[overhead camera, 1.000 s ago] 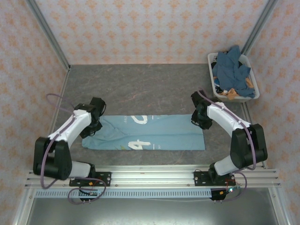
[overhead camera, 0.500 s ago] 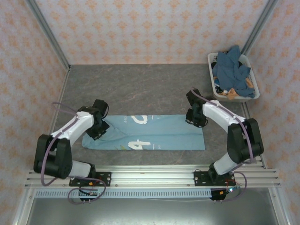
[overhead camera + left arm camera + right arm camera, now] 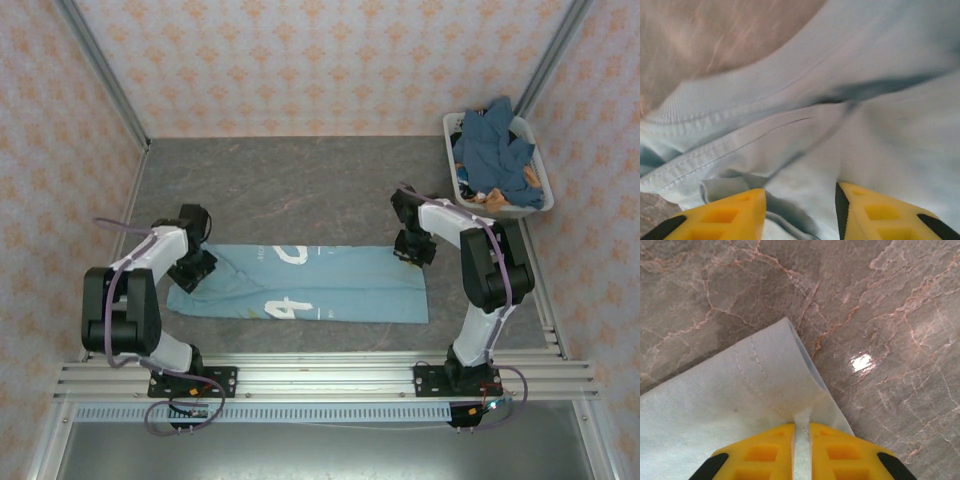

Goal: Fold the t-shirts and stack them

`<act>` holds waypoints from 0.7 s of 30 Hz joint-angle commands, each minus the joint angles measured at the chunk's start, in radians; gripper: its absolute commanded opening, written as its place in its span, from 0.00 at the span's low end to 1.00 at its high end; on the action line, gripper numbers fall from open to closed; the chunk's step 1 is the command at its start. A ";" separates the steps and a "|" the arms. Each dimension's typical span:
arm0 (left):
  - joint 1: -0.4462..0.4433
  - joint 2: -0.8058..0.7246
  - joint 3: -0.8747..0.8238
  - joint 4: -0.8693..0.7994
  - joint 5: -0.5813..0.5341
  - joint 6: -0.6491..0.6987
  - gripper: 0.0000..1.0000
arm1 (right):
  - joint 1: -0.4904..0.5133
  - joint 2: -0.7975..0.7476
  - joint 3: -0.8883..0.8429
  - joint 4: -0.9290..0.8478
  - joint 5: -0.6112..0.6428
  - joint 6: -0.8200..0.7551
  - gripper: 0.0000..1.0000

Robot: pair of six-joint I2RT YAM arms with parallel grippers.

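Grey marbled table (image 3: 300, 180), patterned walls all round. Over on the left, the left gripper (image 3: 800, 195) sits low on the left end of the sky-blue t-shirt (image 3: 320, 285), jaws parted, cloth under them. The shirt lies flat, a long strip near the front edge. The right gripper (image 3: 801, 427) pinches its far right corner, jaws narrow. Far right: a white basket (image 3: 452, 155) heaped with darker blue shirts (image 3: 495, 150).

Left gripper (image 3: 800, 202) spread; right gripper (image 3: 801, 432) pinched closed.
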 commanded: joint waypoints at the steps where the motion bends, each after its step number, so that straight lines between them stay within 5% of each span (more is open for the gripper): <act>1: 0.042 -0.053 0.073 0.068 0.007 0.064 0.47 | -0.001 -0.031 -0.004 -0.035 0.032 0.013 0.15; 6: 0.108 0.076 0.138 0.168 0.121 0.210 0.47 | 0.003 -0.030 0.014 -0.031 0.009 0.001 0.15; 11: 0.126 0.169 0.202 0.138 0.096 0.283 0.42 | 0.006 -0.026 0.026 -0.036 0.003 0.009 0.15; 21: 0.126 0.122 0.145 0.263 0.132 0.315 0.53 | 0.011 -0.016 0.026 -0.034 -0.006 0.013 0.15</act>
